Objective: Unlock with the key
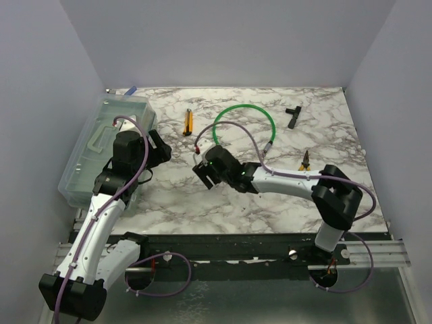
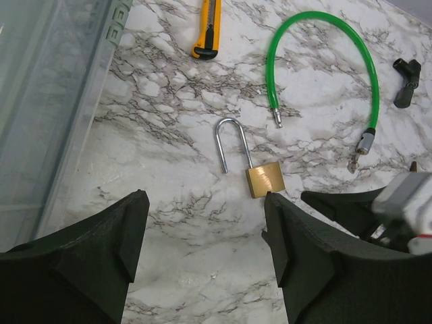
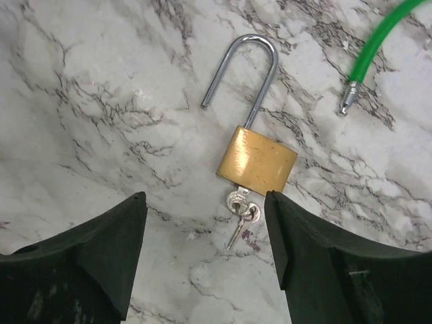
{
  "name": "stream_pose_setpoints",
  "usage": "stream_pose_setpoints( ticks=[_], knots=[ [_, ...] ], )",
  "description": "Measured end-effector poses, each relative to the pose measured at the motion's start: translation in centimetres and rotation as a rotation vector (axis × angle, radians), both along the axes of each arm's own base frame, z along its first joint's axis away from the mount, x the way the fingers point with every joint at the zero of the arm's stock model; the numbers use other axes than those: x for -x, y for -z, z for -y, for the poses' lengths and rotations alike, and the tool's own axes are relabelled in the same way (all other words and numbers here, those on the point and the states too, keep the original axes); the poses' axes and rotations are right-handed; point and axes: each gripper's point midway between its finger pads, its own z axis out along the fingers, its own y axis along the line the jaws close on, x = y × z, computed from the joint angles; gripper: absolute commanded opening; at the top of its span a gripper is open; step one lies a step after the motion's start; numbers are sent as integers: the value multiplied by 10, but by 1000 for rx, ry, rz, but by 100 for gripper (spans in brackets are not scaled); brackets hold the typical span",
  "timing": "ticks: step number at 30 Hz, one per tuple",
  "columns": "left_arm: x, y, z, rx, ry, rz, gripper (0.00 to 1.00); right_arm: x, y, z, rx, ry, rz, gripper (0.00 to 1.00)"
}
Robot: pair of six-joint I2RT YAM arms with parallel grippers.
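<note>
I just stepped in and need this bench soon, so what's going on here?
The job here is unlocking the brass padlock. It lies on the marble table with its shackle swung open and the key in its bottom. The right pincer hovers open just over the key, holding nothing; the left pincer hangs open nearby.

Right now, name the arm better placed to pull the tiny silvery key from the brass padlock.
Right: its open fingers flank the tiny silvery key in the brass padlock; the left wrist view hides it.
</note>
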Motion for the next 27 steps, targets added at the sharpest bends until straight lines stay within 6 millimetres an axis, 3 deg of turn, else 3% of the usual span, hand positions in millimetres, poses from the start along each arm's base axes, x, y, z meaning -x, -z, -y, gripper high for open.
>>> stream_pose_setpoints(
  ticks=[3, 6, 13, 21, 27],
  knots=[
    [0, 0, 0, 0, 0, 0, 75, -6, -18, 8, -135, 54, -73, 57],
    [0, 0, -1, 1, -1, -1, 75, -17, -20, 14, -224, 122, -145, 54],
    [0, 3, -1, 0, -2, -6, 75, -26, 14, 24, -305, 233, -349, 50],
    [0, 3, -1, 0, -3, -7, 75, -17, 55, 25, -259, 266, -457, 49],
    [0, 4, -1, -1, -3, -9, 75, -23, 57, 21, -268, 271, -471, 49]
  ],
)
